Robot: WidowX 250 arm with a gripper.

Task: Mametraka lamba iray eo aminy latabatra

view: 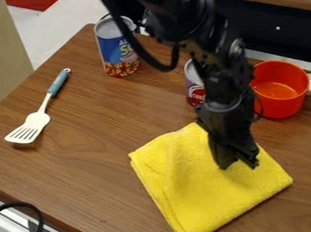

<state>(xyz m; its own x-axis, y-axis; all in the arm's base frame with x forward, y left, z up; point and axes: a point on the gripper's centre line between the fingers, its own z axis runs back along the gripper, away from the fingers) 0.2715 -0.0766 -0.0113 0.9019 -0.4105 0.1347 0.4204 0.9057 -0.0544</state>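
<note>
My gripper [237, 158] hangs down over the upper right part of a yellow cloth [200, 187], its lower end right at the cloth's surface as seen from here. Whether it touches the cloth I cannot tell. The cloth lies folded into a rough square on the brown wooden table [82, 178]. Part of the cloth's upper edge is hidden behind the gripper.
Behind the arm's left side stands a can with a red label [195, 91]. An orange pot [279, 92] is to the right, a taller blue can [118, 50] at the back left. A white slotted spatula [34, 121] with a blue handle lies at the left.
</note>
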